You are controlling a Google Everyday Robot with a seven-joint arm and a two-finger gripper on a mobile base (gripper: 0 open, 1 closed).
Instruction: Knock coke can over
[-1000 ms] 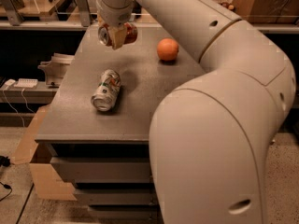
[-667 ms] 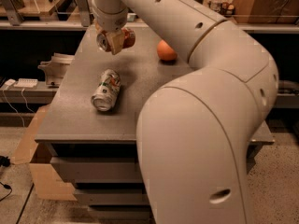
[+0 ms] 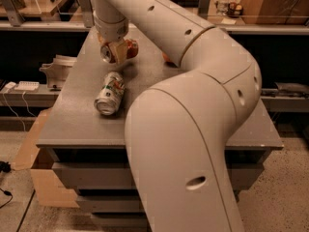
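The coke can [image 3: 130,48] is red with a silver top. It is held tipped just above the grey table [image 3: 72,110] near the far left, its top facing left and toward the camera. My gripper [image 3: 116,51] hangs from the long white arm and holds the can between its fingers. The arm hides part of the can.
A white-and-green soda can [image 3: 110,93] lies on its side in front of the coke can. A sliver of an orange [image 3: 166,59] shows behind the arm. The arm's big white links [image 3: 193,129] cover the table's middle and right. Shelves stand behind, and a cardboard box [image 3: 36,178] sits at the lower left.
The gripper has come down and toward the camera with the coke can. The can still shows its silver top, tipped over. The arm has swung left and hides most of the orange.
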